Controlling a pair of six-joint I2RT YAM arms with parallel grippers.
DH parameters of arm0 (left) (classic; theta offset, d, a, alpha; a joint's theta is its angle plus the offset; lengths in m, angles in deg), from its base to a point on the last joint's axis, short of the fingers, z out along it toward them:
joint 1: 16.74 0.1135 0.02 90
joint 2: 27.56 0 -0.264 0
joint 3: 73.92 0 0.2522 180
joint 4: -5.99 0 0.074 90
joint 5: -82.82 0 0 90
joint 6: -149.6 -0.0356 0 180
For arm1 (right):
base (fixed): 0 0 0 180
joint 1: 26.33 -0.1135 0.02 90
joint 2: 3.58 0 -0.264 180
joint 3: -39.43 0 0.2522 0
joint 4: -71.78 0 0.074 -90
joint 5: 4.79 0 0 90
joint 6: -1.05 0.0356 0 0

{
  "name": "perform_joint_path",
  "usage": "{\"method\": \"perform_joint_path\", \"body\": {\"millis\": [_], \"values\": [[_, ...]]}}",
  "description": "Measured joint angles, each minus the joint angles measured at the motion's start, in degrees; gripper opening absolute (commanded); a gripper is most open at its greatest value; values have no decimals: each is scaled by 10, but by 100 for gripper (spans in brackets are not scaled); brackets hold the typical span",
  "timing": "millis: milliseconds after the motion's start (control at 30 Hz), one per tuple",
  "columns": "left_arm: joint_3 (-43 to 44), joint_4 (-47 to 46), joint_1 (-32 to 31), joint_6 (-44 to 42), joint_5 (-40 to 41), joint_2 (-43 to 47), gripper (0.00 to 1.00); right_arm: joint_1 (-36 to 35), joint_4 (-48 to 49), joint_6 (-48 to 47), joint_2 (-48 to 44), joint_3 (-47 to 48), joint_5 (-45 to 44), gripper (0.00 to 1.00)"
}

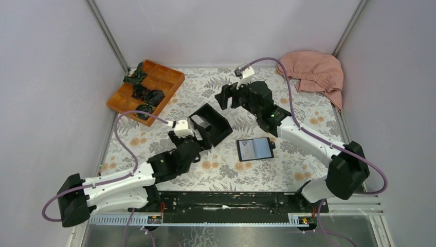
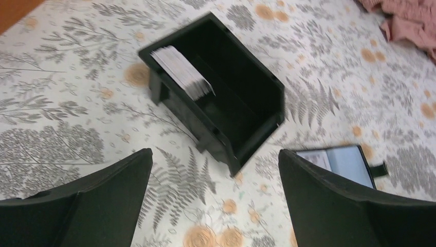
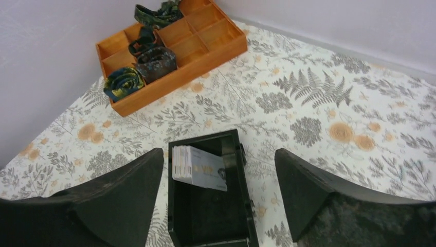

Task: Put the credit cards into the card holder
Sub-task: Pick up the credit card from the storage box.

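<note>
The stack of thin, white-to-grey plastic credit cards stands on edge against one end wall of the rigid black open-topped box. The small black bifold card holder lies opened flat, blue-grey pockets up, just beside the box on the floral tablecloth. The left gripper and right gripper both look down at the box, jaws spread wide and gripping nothing. Expect light, stiff, slick cards that fan or slip. Pinch one across its flat faces at the exposed upper edge, because the box walls block side access. The holder is probably soft and may shift.
</note>
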Motion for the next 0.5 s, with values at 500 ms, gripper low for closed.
{"method": "perform_joint_path", "body": {"millis": [500], "values": [[-71, -67, 119, -20, -96, 56, 99, -6, -85, -36, 213, 184, 110, 89]]}}
